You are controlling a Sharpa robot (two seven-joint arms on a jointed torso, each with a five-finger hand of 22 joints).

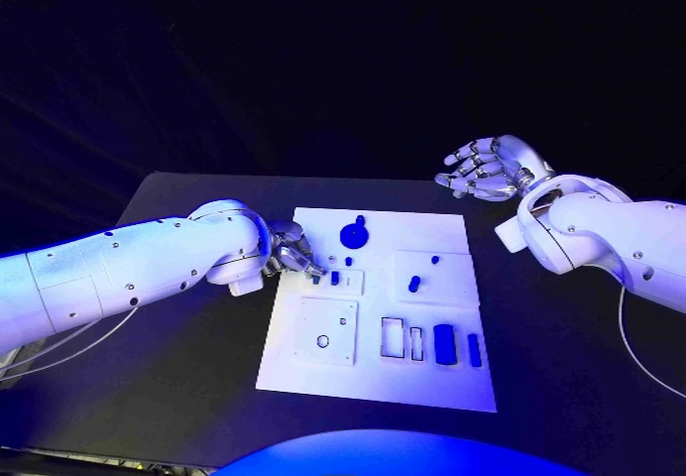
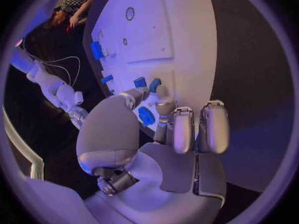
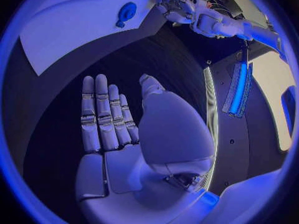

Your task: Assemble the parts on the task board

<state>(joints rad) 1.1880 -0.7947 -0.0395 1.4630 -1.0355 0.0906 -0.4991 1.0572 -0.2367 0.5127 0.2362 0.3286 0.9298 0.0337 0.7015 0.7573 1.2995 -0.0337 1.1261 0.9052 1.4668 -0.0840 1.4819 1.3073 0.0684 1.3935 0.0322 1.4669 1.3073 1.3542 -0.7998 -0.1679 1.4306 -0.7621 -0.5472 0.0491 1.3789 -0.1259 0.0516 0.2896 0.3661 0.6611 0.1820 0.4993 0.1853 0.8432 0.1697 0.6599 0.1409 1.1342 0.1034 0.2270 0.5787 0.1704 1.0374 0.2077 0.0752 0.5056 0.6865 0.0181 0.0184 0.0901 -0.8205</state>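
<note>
The white task board [image 1: 379,382] lies in the middle of the black table. Blue parts sit on it: a round one [image 1: 352,235] at the back, a small one [image 1: 413,284] in the middle, and two long ones [image 1: 445,343] near the front. My left hand [image 1: 293,250] is curled over the board's left edge. Its thumb and a finger [image 2: 165,103] reach close to two small blue parts [image 2: 140,82]. Another blue part [image 2: 146,116] shows between them, and I cannot tell whether it is pinched. My right hand [image 1: 486,167] hovers off the board's back right corner, fingers spread, holding nothing.
Square and rectangular recesses [image 1: 394,337] mark the board's front half. Bare black table [image 1: 171,367] runs on both sides of the board. A lit blue strip [image 3: 236,87] stands off the table beyond my right hand.
</note>
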